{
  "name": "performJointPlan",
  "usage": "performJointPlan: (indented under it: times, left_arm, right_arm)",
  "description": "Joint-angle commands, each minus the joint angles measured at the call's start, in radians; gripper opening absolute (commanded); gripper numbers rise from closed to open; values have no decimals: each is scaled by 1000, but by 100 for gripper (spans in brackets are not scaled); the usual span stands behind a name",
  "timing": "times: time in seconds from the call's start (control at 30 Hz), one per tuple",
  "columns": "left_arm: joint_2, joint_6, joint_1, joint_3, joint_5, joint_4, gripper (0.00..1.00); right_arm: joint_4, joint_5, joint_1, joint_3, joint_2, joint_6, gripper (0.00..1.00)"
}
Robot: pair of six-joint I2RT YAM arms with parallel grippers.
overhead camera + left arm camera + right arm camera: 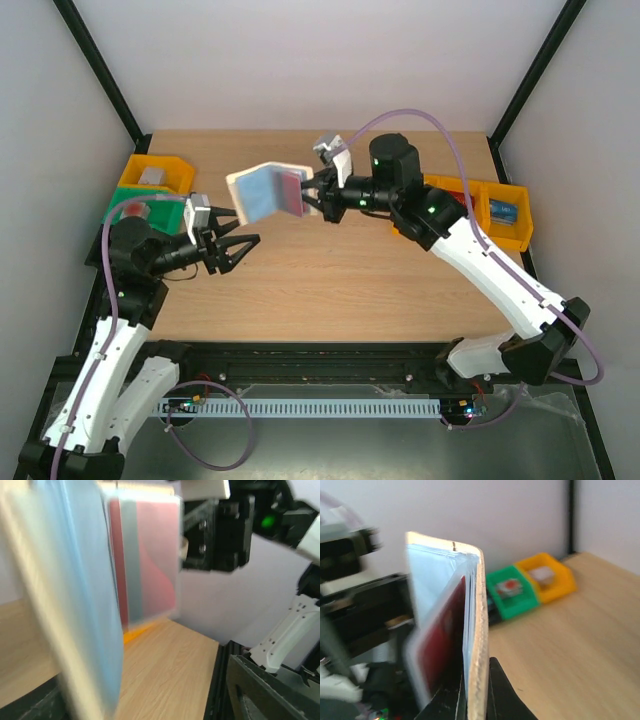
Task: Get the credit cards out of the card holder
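Observation:
The card holder (262, 190) hangs open in the air above the table, beige outside, blue inside. A red credit card (291, 188) lies on its right half, close to the gripper. My right gripper (318, 196) is shut on the holder's right edge. In the right wrist view the two black fingers pinch the beige cover (479, 630), with the red card (442, 640) to its left. My left gripper (243, 250) stands open just below and left of the holder, touching nothing. The left wrist view shows the blurred blue inside (75, 605) and the red card (152, 555).
A yellow bin (158, 172) and a green bin (145, 210) stand at the table's left edge, behind the left arm. Two more yellow bins (505, 212) sit at the right edge under the right arm. Black frame posts rise at both back corners.

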Motion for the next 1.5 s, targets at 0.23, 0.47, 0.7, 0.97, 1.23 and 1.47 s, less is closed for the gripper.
performJointPlan:
  times: [0.23, 0.47, 0.7, 0.97, 1.23, 1.47]
  left_arm:
    - [-63, 126, 40, -126, -185, -74, 83]
    - [-60, 31, 40, -169, -211, 4, 99]
    - [-56, -52, 42, -183, -74, 130, 99]
    - [-59, -34, 41, -155, 37, 136, 99]
    - [-61, -124, 32, -160, 76, 243, 53]
    - [-67, -136, 30, -150, 62, 222, 2]
  right_arm:
    - [-454, 607, 9, 297, 137, -78, 2]
    - [-374, 320, 38, 241, 80, -150, 2]
    - [-378, -39, 38, 195, 19, -279, 2]
    - [-394, -169, 37, 178, 0, -351, 2]
    - [-347, -177, 37, 168, 27, -319, 2]
    - [-280, -85, 33, 151, 27, -270, 3]
